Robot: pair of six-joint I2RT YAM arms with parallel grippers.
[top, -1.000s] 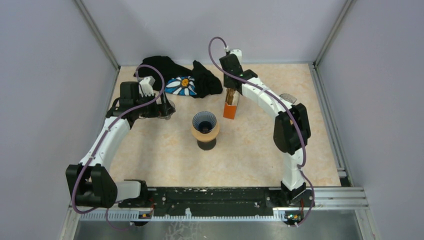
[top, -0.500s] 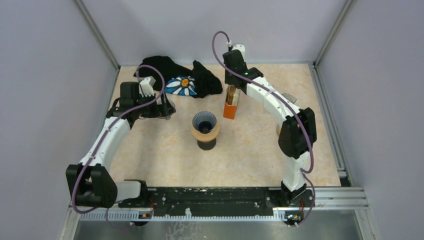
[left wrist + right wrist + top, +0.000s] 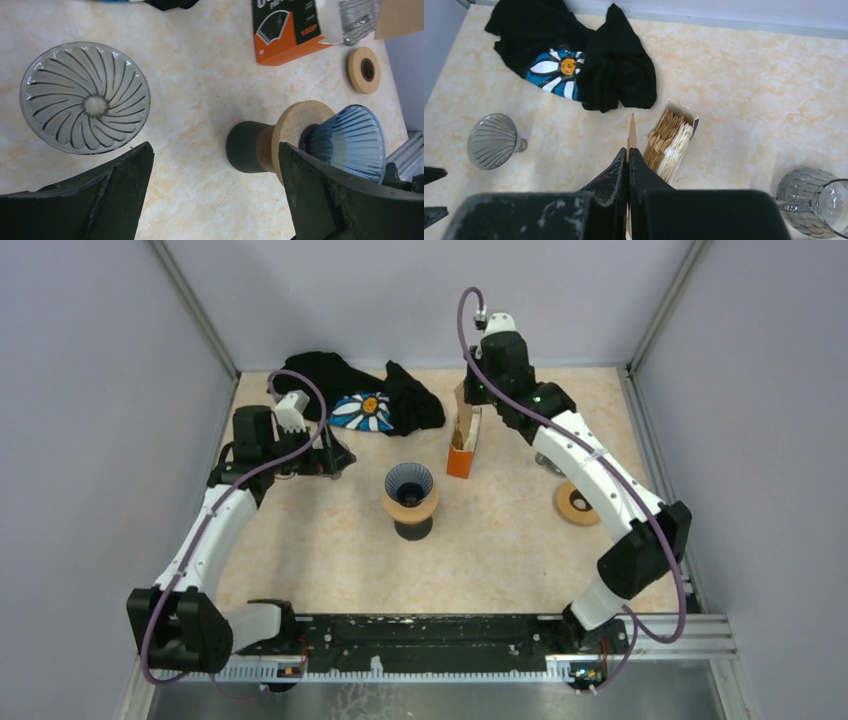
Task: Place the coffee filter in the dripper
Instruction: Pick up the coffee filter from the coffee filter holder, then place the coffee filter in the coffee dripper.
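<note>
Centre frame, the dripper (image 3: pixel 409 483) sits empty. At left, my left hand (image 3: pixel 214 147) hangs released. Farther back, my right hand (image 3: pixel 628 150) has just clenched and risen, drawing what looks like one coffee filter (image 3: pixel 632 131) from its box (image 3: pixel 674 137); carrying comes next.

tabletop (image 3: pixel 500 540): smooth marbled stone-look, faint sheen | coffee filter (image 3: pixel 632 131): thin brown paper, matt | dripper (image 3: pixel 350 142): blue, ribbed, glossy, translucent | collar (image 3: pixel 295 119): pale wood, matt | cloth (image 3: pixel 619 75): soft black fabric, matt | box (image 3: pixel 287 47): glossy orange card
</note>
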